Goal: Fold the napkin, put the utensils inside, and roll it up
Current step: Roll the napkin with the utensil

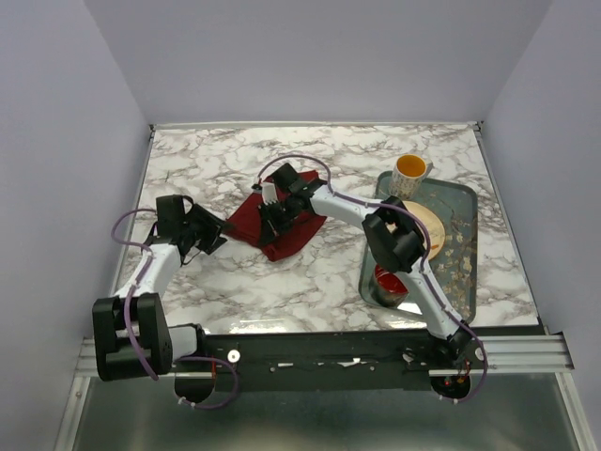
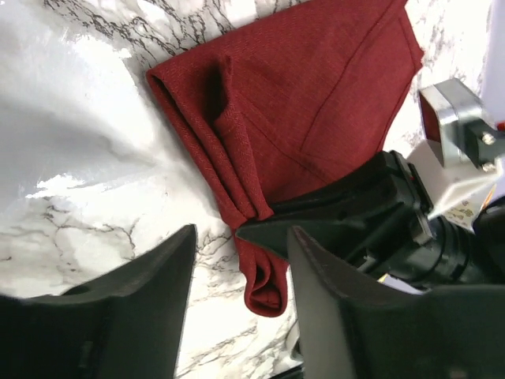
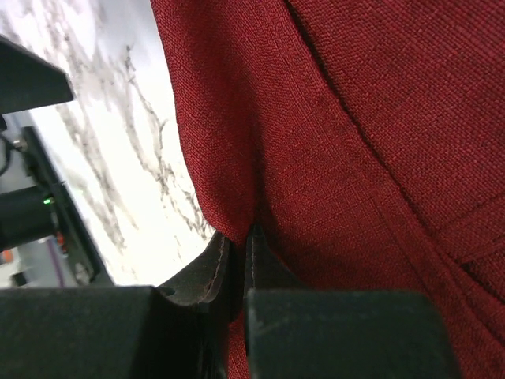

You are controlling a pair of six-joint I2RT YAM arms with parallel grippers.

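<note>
The maroon napkin (image 1: 293, 235) lies folded on the marble table, left of centre. In the left wrist view the napkin (image 2: 308, 95) has a rolled, doubled edge running down toward my fingers. My right gripper (image 1: 273, 222) stands over the cloth's middle. Seen from its own wrist, the right gripper (image 3: 241, 237) is shut on a pinched ridge of the napkin (image 3: 355, 118). My left gripper (image 1: 217, 235) sits just left of the cloth's left corner. It is open, and the left gripper (image 2: 241, 237) has the rolled end lying beyond its empty fingers untouched. The utensils are out of view.
A grey tray (image 1: 476, 240) stands at the right, bearing a tan plate (image 1: 431, 222), a white mug (image 1: 411, 171) with orange inside, and a red bowl (image 1: 387, 280) at its near end. The right arm's forearm crosses above the tray.
</note>
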